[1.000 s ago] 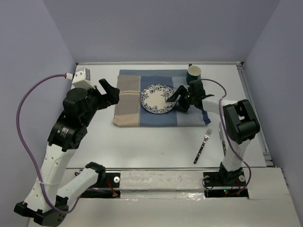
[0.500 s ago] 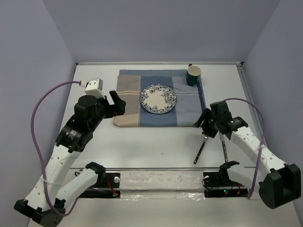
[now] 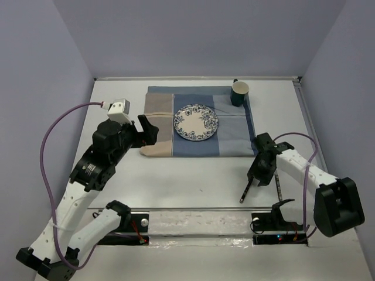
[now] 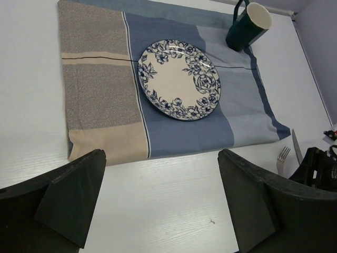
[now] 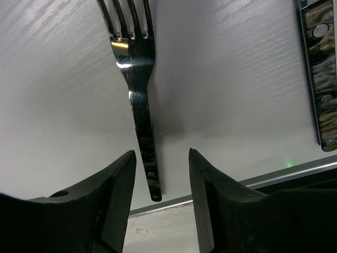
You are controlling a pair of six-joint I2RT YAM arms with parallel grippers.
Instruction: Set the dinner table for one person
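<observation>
dinner table [image 3: 176, 175] is seen filling the top view, white, with everything laid on it and the arm bases at its near edge. a blue-and-tan mat [image 3: 158, 120] is spread at the far middle. a flowered plate [image 3: 196, 122] is set on its centre and a dark green mug [image 3: 239, 92] is stood on its far right corner, so that part is judged done. cutlery is not yet placed: the fork [image 5: 138, 84] and the knife [image 5: 319, 74] are left on bare table at the right front, off the mat, side by side but apart. the right gripper [image 5: 162, 158] is held low over the fork handle, fingers spread to either side of it, nothing clamped; contact with the handle cannot be told. the left gripper [image 4: 160, 158] is hung by the mat's left edge, spread wide and empty. what is left is judged to be fork and knife moved beside the plate.
</observation>
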